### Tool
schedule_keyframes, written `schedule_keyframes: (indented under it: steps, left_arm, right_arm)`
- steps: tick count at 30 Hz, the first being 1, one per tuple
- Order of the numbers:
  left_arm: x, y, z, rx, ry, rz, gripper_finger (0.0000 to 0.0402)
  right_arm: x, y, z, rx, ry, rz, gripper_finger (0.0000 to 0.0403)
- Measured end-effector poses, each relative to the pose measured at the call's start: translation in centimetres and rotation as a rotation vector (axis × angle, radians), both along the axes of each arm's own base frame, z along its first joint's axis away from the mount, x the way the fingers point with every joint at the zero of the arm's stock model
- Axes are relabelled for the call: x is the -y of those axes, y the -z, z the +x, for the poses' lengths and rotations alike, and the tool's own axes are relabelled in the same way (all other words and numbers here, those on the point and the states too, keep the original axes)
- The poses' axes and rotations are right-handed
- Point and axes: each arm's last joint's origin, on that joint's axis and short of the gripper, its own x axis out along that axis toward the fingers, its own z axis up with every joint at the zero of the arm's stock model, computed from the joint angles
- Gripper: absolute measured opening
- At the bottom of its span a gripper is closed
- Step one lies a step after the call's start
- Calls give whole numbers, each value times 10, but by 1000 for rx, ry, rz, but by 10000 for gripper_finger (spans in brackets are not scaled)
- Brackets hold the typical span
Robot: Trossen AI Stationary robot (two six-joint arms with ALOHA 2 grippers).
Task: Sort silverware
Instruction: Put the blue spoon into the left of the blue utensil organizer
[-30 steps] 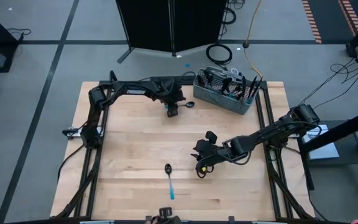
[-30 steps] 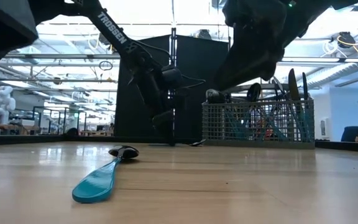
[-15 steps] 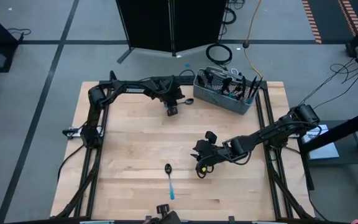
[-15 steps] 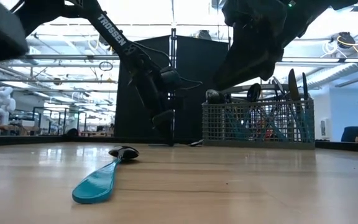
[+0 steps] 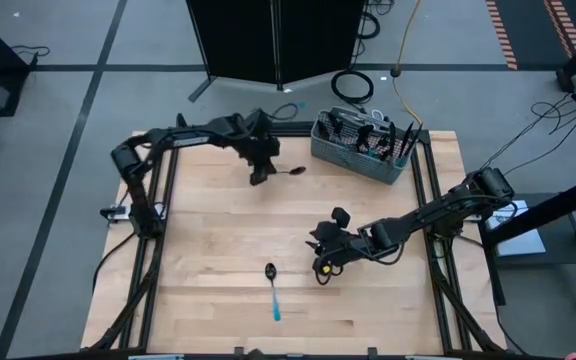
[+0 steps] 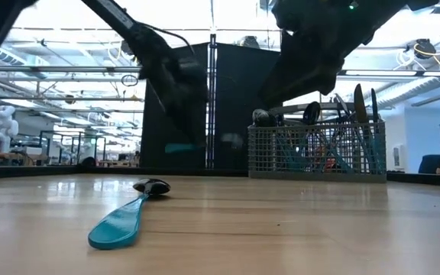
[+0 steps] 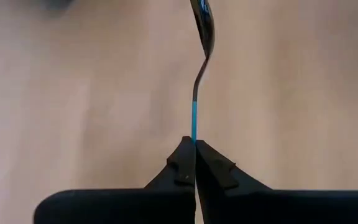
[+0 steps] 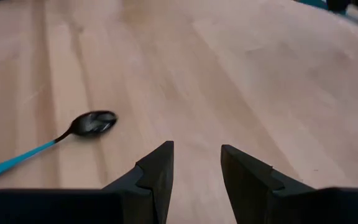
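Beside the mesh basket (image 5: 360, 146), which stands at the far right corner of the wooden surface (image 5: 208, 250), the left pincer (image 5: 260, 172) is shut tight on the blue handle of a spoon (image 5: 290, 170), and the bowl points toward the basket. The grip sits partway along the handle, near the neck; the carry calls for a slow, level move, then a tilt that brings the bowl down into a compartment before the release. Which compartment holds spoons I cannot tell from above, since the dark heads crowd together.

Open room is generous: nothing lies on the wood between the held spoon and the basket's near wall. The basket's rim and the utensils that stick up from it are the things to clear, so an approach from above the rim looks safer than one from the side. The surface's far edge and the dark frame rails run close behind the basket.

Well away from the basket, toward the near edge, the right pincer (image 5: 321, 262) waits with its jaws partly open and empty. A second spoon (image 5: 272, 288) lies flat just beside it, farther still from the basket.
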Motion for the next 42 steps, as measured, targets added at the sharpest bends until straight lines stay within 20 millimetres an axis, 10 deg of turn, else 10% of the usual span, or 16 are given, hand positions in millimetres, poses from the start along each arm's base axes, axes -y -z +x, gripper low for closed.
schedule_keyframes:
  steps: [7, 21, 32, 42]
  left_arm:
    - [39, -9, -28, 379, 284, -306, 1]
    - [107, -23, -37, 960, 448, -220, 0]
    - [131, -23, -32, 987, 495, -222, 0]
    - [141, -27, -25, 1033, 366, -139, 0]
  right_arm:
    - [2, -3, 1, 45, 60, -49, 125]
    - [-1, -47, 23, 392, -79, -352, 158]
    - [8, -64, 28, 548, -27, -352, 284]
    - [21, -66, 33, 591, -93, -307, 289]
